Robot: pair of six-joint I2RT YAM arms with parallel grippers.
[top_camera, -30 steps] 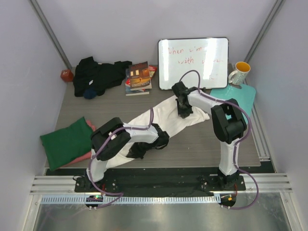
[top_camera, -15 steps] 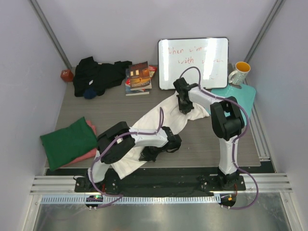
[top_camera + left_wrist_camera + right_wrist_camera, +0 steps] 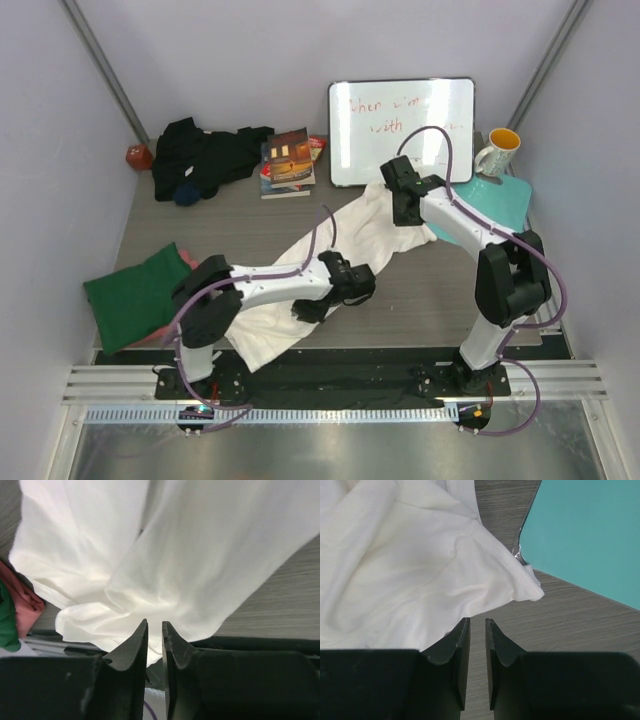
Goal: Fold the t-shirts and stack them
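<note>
1. The white t-shirt (image 3: 340,240) lies as a long diagonal band across the table (image 3: 440,290), from near the teal mat (image 3: 505,200) down to the near edge
2. Compared with a second ago, the band reaches farther only at the near side: its far corner still touches the mat's edge, and its near end has slid over the dark strip at the table front
3. The right gripper (image 3: 477,621) has moved right and away, from the middle of the cloth to the shirt's far end; its jaws stand slightly apart with nothing between them, just off the cloth's hem
4. The left gripper (image 3: 154,625) has shifted right along the near side of the shirt; its jaws are also parted by a narrow slit, empty, tips at the bunched near edge
5. The folded dark green t-shirt (image 3: 130,295) sits on the salmon pink t-shirt (image 3: 22,605) at the left, unchanged
6. The black t-shirt (image 3: 205,155) stays crumpled at the far left beside the books (image 3: 290,160)
</note>
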